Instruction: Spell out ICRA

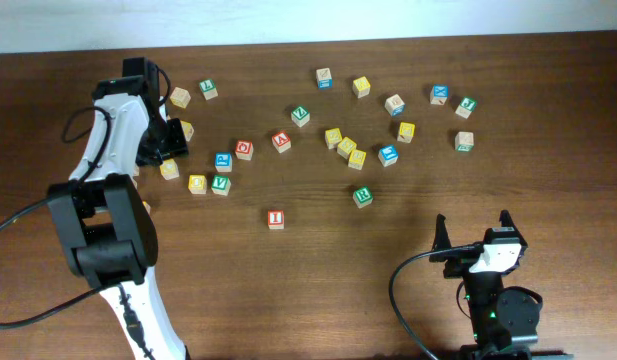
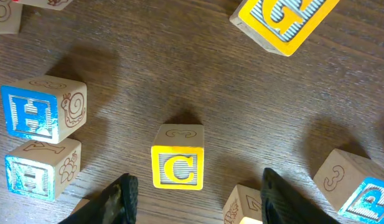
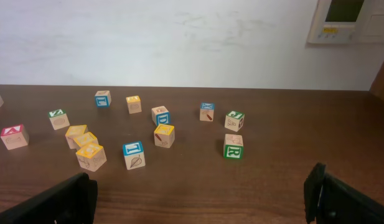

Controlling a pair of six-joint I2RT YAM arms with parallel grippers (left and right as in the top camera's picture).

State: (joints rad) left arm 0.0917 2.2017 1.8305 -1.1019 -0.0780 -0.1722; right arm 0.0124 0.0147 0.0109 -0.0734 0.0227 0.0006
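Left gripper point(image 2: 198, 180) jaws stand apart, flanking the yellow C cube point(image 2: 177, 167), no contact. Right gripper point(image 3: 198, 186) spreads wide, holds nothing. From I cube point(image 1: 276, 218): A cube point(image 1: 281, 141) at 12 o'clock, R cube point(image 1: 362, 196) at 3.

- The C cube point(image 2: 177, 165) sits on the table point(image 1: 548, 200), between the fingers of the left gripper point(image 2: 198, 177), touching neither.
- Left of it in the left wrist view, two cubes point(image 2: 30, 112) lie just beside each other, one before the other.
- The I cube point(image 1: 276, 218) stands alone, nearer the arms than the rest.
- The R cube point(image 1: 362, 196) lies right of it, well apart.
- The A cube point(image 1: 281, 141) lies behind the I cube.
- The right gripper point(image 1: 473, 220) hangs right of the R cube, near no cube.
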